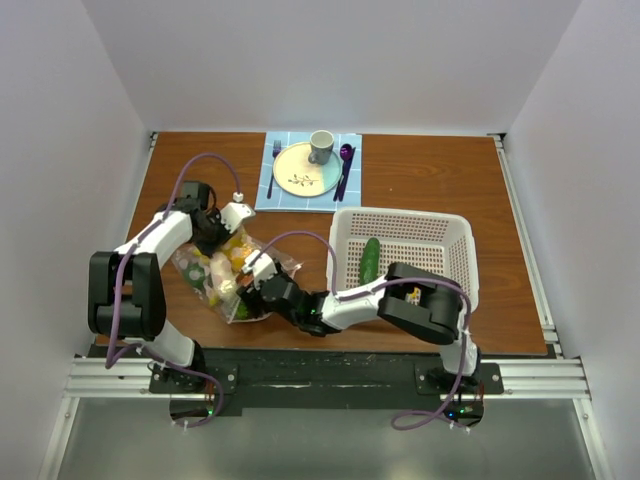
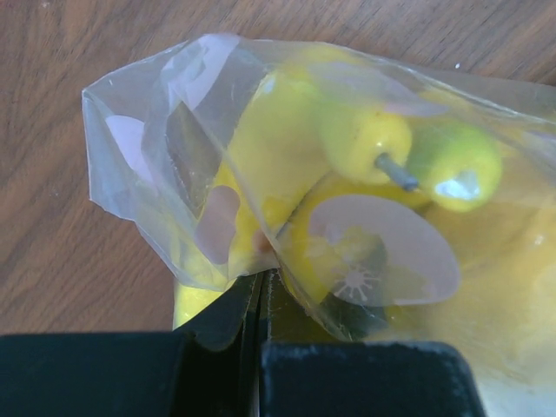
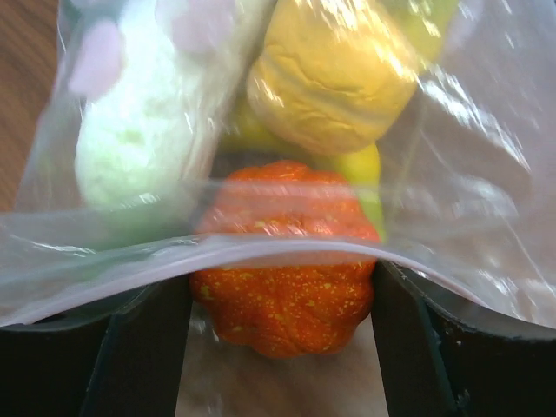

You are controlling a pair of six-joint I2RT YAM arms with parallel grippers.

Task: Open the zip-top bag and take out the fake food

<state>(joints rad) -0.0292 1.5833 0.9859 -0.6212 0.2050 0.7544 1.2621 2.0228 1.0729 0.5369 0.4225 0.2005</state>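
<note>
The zip-top bag [image 1: 207,268] lies at the near left of the table, still holding several pieces of fake food. My left gripper [image 1: 226,236] is shut on a fold of the bag's far end; in the left wrist view [image 2: 260,285] the plastic [image 2: 208,122] is pinched over yellow fruit [image 2: 365,135]. My right gripper [image 1: 256,287] is at the bag's near mouth. Its fingers [image 3: 148,339] press both sides of the small orange [image 3: 282,287] pumpkin, which sits half out under the pink zipper strip [image 3: 130,274]. A green cucumber [image 1: 371,260] lies in the basket.
A white perforated basket [image 1: 455,232] stands at the right. A blue placemat [image 1: 352,192] at the back holds a plate [image 1: 305,170], cup [image 1: 321,146] and cutlery. A pale green piece [image 3: 130,139] and a yellow bun-like piece [image 3: 330,78] sit deeper in the bag.
</note>
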